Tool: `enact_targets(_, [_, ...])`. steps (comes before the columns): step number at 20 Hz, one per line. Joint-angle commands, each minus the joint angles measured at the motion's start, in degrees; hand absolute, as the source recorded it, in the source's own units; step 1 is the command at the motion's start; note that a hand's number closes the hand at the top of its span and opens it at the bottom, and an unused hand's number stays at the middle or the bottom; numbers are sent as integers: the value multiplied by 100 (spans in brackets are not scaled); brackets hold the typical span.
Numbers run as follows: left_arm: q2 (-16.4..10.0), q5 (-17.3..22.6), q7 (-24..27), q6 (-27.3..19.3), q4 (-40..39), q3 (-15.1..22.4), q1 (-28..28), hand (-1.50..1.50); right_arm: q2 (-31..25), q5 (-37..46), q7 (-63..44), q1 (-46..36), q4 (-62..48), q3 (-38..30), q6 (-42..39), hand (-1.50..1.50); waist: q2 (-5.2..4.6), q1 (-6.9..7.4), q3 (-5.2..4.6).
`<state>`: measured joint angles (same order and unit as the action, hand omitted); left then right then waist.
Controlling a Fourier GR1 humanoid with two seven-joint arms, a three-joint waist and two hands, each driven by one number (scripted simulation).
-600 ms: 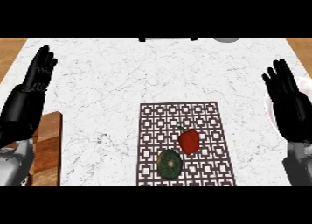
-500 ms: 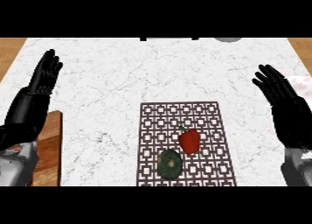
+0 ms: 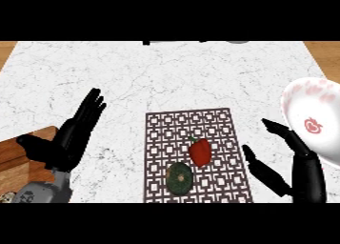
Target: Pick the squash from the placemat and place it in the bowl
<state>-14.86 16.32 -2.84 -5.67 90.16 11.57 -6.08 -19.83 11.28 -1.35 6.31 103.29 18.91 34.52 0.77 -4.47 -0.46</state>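
A round dark green squash (image 3: 178, 177) lies on the brown lattice placemat (image 3: 193, 124), near its front edge. A red pepper (image 3: 200, 152) sits just behind and to the right of it. The white bowl (image 3: 320, 120) with red markings stands at the right edge of the counter. My right hand (image 3: 299, 164) is open, fingers bent, between the placemat's right edge and the bowl, touching nothing. Left of the placemat, my left hand (image 3: 72, 134) is open with fingers pointing up and away.
A wooden cutting board (image 3: 11, 155) lies at the left edge, partly under my left forearm. The white marble counter (image 3: 151, 76) stretches behind the placemat. Dark items (image 3: 158, 42) sit at the far edge.
The view has shifted: the bowl now shows at the right. Both hands have come lower and inward, closer to the placemat. The squash and pepper have not moved on the mat.
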Motion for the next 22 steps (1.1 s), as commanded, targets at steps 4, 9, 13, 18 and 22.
enact_targets(4, [52, 354, -401, 289, 86, 86, -21, 0, 255, 2812, -180, 1035, 288, 1882, 854, -150, -16, 274, 3])
enact_targets(9, [150, 221, -286, 207, -104, 158, 20, 0, -101, 4399, -1670, 1499, 183, 1486, 292, -150, -45, 131, -45])
enact_targets(13, [195, 194, -362, 116, -7, 154, -101, 0, 325, 5287, -2930, 1740, 652, 1670, -637, -150, -60, 186, -43])
enact_targets(18, [286, 186, -266, 202, -63, 261, -49, 0, 1130, 6345, -4456, 1810, 1007, 2275, -2112, -150, -83, 346, -19])
enact_targets(22, [171, 337, -404, 374, 42, 178, -108, 0, 1946, 6840, -5786, 1478, 1312, 2979, -3411, -150, -84, 483, 6])
